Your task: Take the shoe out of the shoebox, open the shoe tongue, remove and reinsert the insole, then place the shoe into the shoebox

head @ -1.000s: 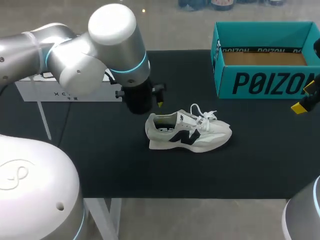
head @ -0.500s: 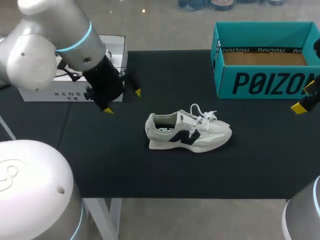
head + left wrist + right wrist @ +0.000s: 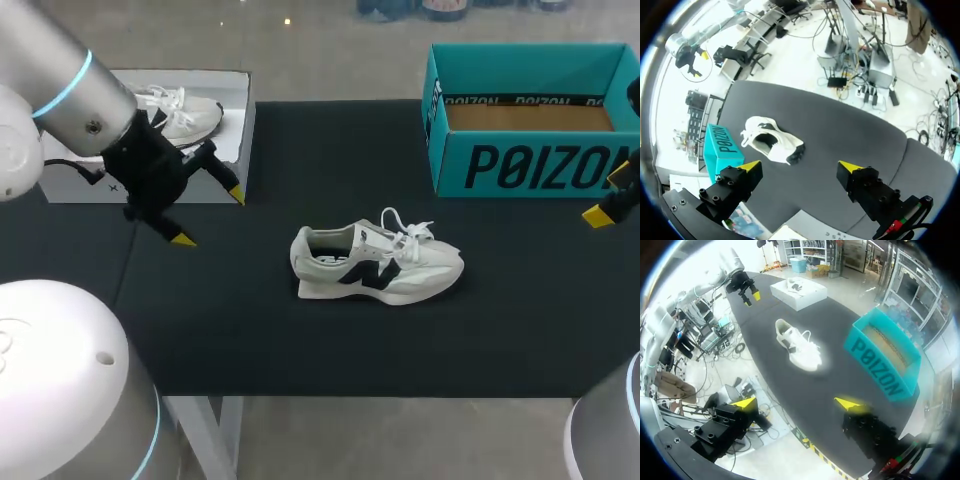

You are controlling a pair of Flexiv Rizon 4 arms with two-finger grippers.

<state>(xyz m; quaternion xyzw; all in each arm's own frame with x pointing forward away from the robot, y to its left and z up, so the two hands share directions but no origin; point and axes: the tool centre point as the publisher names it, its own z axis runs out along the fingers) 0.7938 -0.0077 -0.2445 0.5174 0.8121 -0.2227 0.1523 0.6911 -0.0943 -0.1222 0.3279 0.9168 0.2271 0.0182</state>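
A white sneaker with a dark side logo lies on its sole on the black table, toe to the right, laces loose. The teal shoebox stands open and empty at the back right. My left gripper hangs open and empty well left of the shoe's heel; from its wrist the sneaker and shoebox lie far ahead of the gripper. My right gripper is open and empty, high off the table's right side, with the sneaker and shoebox ahead of it.
A white box holding a second white shoe sits at the back left, just behind my left gripper. Two yellow fingertips of my right gripper show at the right edge, in front of the shoebox.
My left arm has swung left, away from the sneaker's heel toward the white box, uncovering that box. The sneaker and my right arm have stayed put.
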